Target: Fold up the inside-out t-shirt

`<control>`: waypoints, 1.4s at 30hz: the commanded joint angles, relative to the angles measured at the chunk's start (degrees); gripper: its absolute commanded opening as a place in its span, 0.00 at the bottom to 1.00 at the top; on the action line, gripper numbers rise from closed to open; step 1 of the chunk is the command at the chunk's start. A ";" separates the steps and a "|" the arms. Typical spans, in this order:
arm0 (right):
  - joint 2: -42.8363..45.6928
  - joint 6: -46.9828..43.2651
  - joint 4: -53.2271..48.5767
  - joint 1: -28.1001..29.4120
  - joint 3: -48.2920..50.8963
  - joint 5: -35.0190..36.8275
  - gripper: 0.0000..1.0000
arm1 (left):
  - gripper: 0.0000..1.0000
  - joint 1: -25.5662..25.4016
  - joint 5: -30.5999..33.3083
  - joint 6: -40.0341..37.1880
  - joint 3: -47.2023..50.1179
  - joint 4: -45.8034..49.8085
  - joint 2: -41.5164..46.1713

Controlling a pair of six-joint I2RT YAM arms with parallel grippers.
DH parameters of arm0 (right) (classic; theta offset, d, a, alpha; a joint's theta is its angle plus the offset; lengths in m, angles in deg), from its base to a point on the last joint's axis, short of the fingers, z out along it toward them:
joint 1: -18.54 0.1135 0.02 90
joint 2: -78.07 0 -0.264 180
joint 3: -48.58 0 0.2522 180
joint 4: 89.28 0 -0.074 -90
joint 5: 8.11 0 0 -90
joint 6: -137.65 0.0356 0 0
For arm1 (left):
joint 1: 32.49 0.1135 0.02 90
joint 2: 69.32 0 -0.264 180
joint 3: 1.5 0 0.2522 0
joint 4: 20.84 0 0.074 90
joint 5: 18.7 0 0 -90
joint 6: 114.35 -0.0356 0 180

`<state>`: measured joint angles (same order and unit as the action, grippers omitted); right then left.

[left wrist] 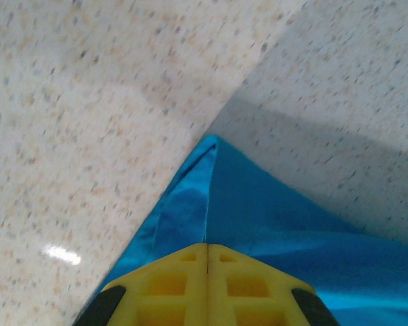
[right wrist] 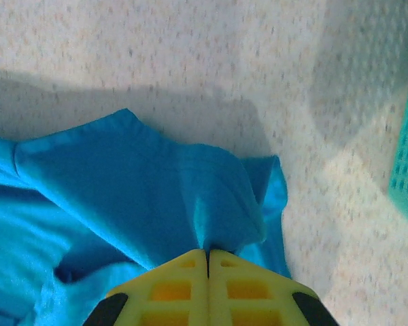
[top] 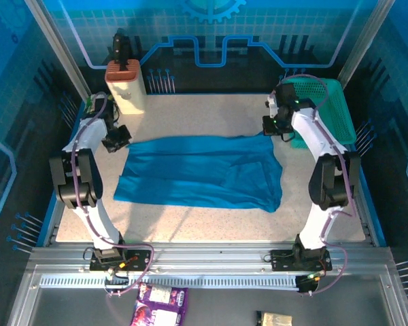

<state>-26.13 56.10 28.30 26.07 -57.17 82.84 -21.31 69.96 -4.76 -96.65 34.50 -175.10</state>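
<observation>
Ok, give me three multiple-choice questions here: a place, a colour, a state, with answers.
1. Where is the mesh basket?
A. far right corner of the table
B. near left corner
C. centre
2. What colour is the t-shirt?
A. red
B. blue
C. white
3. How do the left and right jaws stand?
A. wide open
B. shut on the t-shirt
C. shut on the basket
Answers: 1 A, it stands at the far right; 2 B, blue in every view; 3 B, both wrist views show cloth pinched.
</observation>
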 commanded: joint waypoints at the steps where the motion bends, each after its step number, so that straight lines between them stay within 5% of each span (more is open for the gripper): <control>1: 5.85 2.92 -0.16 -0.24 6.01 -2.24 0.00 | 0.00 1.25 -2.10 1.30 4.69 -2.54 5.94; 19: 27.08 16.35 4.50 3.24 36.96 -1.28 0.00 | 0.00 4.81 -3.87 8.25 26.25 -5.37 20.81; 22: 28.86 20.89 5.19 4.21 41.06 2.58 0.14 | 0.15 4.82 -3.40 9.42 30.17 -6.67 23.83; 23: 29.31 22.25 4.28 4.61 40.82 4.42 0.24 | 0.19 4.82 -3.48 9.54 30.85 -6.91 25.17; 27: 31.83 22.86 3.37 6.86 37.48 8.16 0.35 | 0.27 4.77 -3.55 9.93 30.11 -5.66 30.01; 31: 29.98 20.53 5.01 7.42 33.82 5.57 0.36 | 0.26 3.78 -6.23 10.17 27.89 -4.68 32.12; 35: 22.41 15.28 9.27 8.19 29.67 -6.07 0.40 | 0.26 -1.77 -9.06 10.36 25.41 -4.55 28.93; 42: 7.64 7.28 7.49 9.87 17.91 -8.71 0.43 | 0.19 -13.27 -14.52 14.78 23.81 -9.78 19.29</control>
<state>-15.25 68.12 35.77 35.36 -35.77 77.40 -32.50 60.32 6.87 -72.78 26.87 -153.37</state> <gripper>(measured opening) 0.429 0.196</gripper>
